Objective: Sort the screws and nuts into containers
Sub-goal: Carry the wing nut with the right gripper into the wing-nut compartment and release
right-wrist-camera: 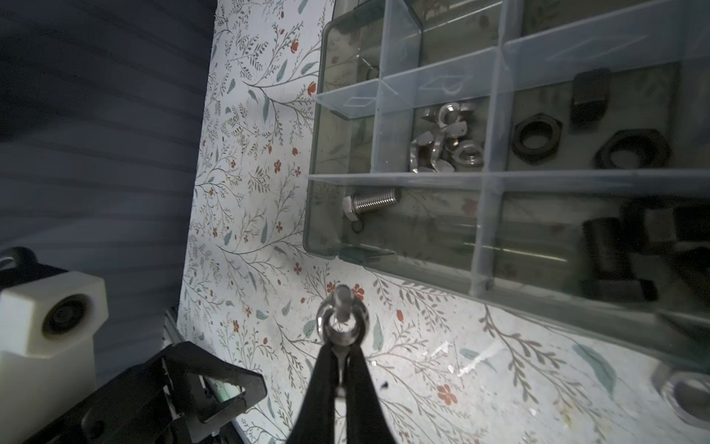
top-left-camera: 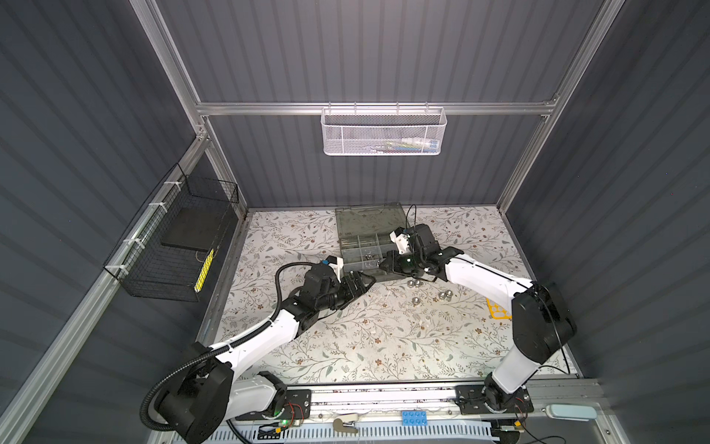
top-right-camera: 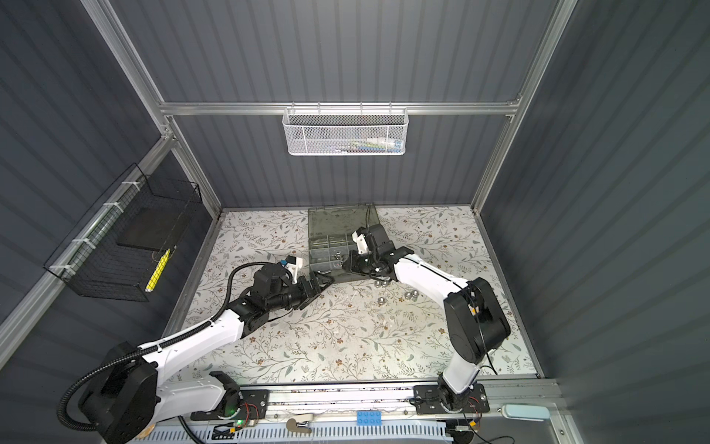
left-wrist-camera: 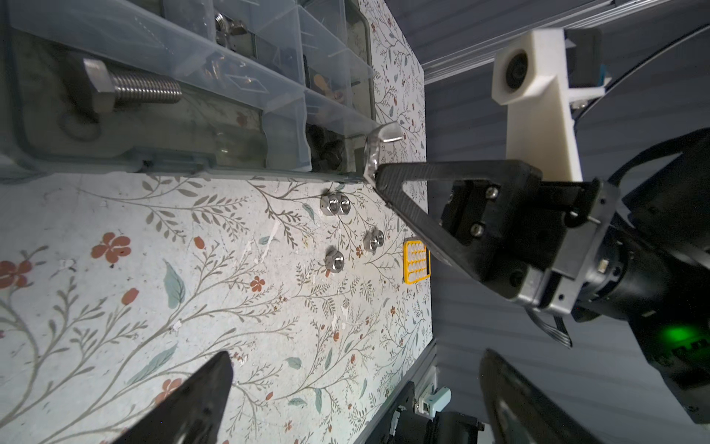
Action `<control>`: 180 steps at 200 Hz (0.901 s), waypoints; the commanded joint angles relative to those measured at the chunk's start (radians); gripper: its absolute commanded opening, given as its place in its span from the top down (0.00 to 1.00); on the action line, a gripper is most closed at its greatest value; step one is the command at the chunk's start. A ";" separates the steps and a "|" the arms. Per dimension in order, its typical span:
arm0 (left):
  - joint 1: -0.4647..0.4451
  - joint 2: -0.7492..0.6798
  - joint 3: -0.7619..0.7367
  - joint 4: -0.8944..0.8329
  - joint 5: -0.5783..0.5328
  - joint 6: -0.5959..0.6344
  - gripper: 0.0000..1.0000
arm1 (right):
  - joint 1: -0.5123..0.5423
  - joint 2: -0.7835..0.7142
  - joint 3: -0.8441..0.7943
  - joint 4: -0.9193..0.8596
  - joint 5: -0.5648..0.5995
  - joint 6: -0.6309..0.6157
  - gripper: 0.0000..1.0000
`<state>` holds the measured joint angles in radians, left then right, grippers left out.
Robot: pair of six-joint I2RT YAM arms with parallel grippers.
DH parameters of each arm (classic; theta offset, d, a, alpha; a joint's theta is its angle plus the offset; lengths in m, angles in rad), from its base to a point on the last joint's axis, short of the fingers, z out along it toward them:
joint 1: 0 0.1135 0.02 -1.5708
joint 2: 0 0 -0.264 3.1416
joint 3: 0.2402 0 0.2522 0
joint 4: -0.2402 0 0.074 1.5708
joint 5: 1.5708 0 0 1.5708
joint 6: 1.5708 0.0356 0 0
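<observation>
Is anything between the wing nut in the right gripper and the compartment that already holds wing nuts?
Only the organiser case itself: its front wall, the compartment with the silver bolt and a clear divider. The wing nut should pass over them.

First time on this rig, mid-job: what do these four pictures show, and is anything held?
Two robot arms with pincer grippers work over a flowery table. Two pictures look down from overhead; the other two come from a camera on each wrist. An open, divided organiser case at the back holds bolts and nuts. Loose silver hex nuts lie on the table beside it. The right gripper is shut on a silver wing nut near the case's front edge. The left gripper is open and empty.
</observation>
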<state>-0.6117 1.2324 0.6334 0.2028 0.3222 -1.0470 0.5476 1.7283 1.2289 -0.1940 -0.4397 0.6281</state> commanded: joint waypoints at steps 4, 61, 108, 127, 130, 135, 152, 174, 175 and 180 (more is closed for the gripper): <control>0.020 -0.013 0.047 -0.009 -0.038 0.027 0.00 | -0.017 0.074 0.073 0.055 -0.090 0.080 0.94; 0.047 0.043 0.107 0.006 -0.035 0.045 0.00 | -0.036 0.236 0.236 0.090 -0.121 0.136 0.94; 0.047 0.078 0.157 -0.013 -0.034 0.081 0.00 | -0.046 0.333 0.286 0.087 -0.101 0.132 0.94; 0.047 0.093 0.160 -0.020 -0.031 0.088 0.00 | -0.048 0.367 0.291 0.089 -0.100 0.132 0.94; 0.047 0.094 0.160 -0.020 -0.030 0.088 0.00 | -0.050 0.371 0.290 0.092 -0.100 0.134 0.94; 0.047 0.096 0.161 -0.020 -0.029 0.089 0.00 | -0.050 0.377 0.287 0.095 -0.100 0.134 0.94; 0.046 0.100 0.167 -0.027 -0.027 0.098 0.00 | -0.051 0.390 0.282 0.105 -0.096 0.133 0.94; 0.047 0.101 0.177 -0.051 -0.030 0.116 0.00 | -0.053 0.408 0.287 0.100 -0.093 0.124 0.92; 0.047 0.102 0.178 -0.052 -0.030 0.116 0.00 | -0.053 0.409 0.287 0.099 -0.093 0.123 0.92; 0.047 0.102 0.182 -0.057 -0.030 0.119 0.00 | -0.054 0.414 0.291 0.097 -0.093 0.122 0.91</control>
<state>-0.5678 1.3247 0.7692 0.1841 0.2882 -0.9718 0.4995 2.1235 1.4944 -0.0975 -0.5426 0.7589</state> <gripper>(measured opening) 0.997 0.079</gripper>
